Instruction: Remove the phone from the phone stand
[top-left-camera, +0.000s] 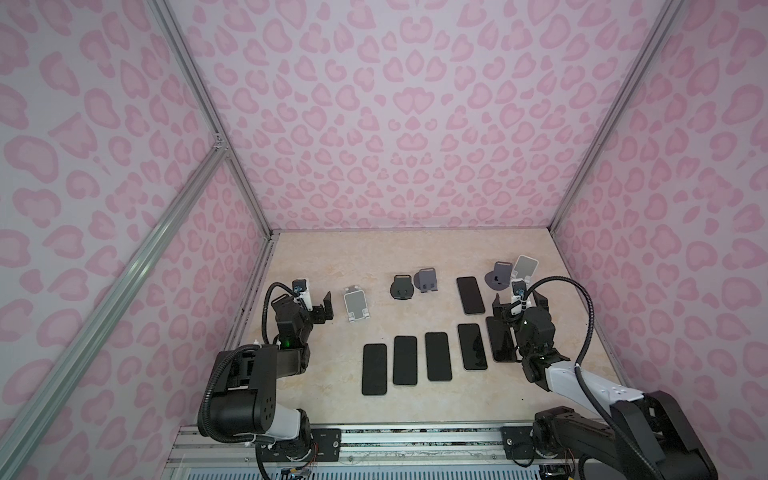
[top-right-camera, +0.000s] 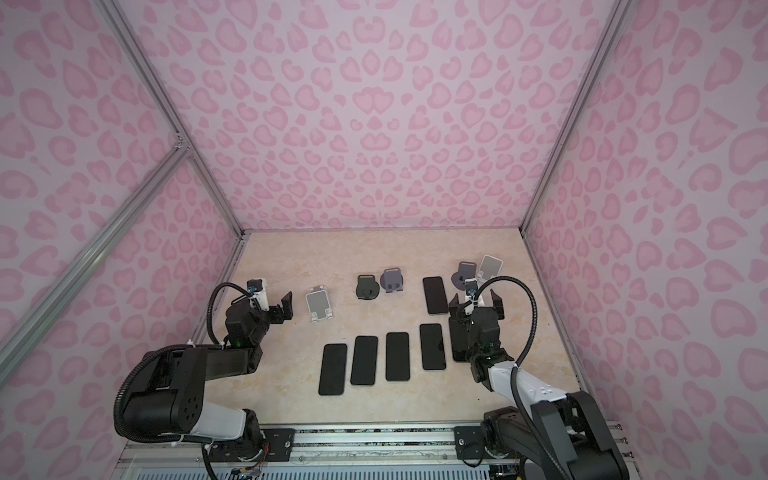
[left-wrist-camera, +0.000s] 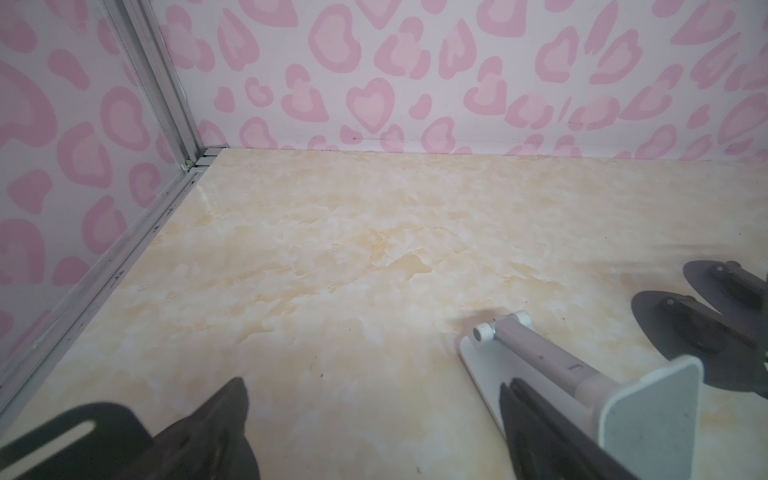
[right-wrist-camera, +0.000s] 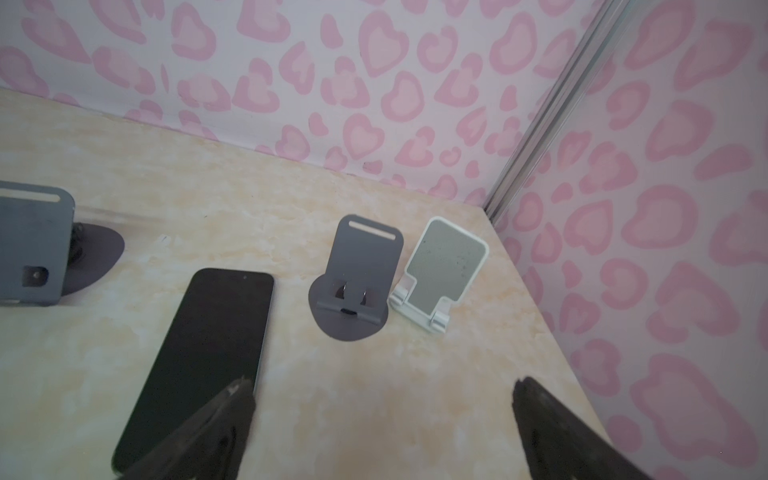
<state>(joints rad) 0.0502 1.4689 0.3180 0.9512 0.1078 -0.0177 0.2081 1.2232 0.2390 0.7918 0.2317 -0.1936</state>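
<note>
Phone (right-wrist-camera: 208, 353): flat on tabletop (right-wrist-camera: 395, 374), lengthwise toward back wall (right-wrist-camera: 374, 83), just left of right arm's jaws; both jaws released, empty.

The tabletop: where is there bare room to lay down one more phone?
Widest: the strip of tabletop between the row of stands and the back wall. Also bare: the band between the flat phones and the front rail. Crowded: the right side, where phones and stands bunch around the right pincer.
</note>
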